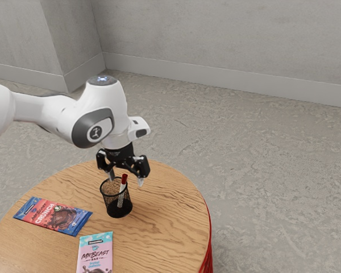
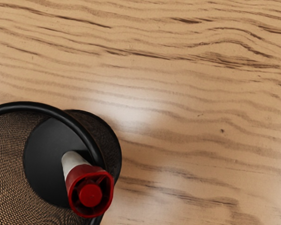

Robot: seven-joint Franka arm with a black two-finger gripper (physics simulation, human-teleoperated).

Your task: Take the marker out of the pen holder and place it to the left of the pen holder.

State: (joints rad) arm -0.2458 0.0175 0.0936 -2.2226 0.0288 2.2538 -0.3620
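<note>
Fingers spread and holding nothing, my gripper (image 1: 125,181) hangs over the pen holder (image 1: 108,196), where the marker (image 1: 123,186) leans, red cap (image 2: 90,194) up, against the rim (image 2: 28,105). If I lower off-centre, a fingertip could land on that rim and tip everything. Closing across rim and marker together would probably drag both up.
</note>
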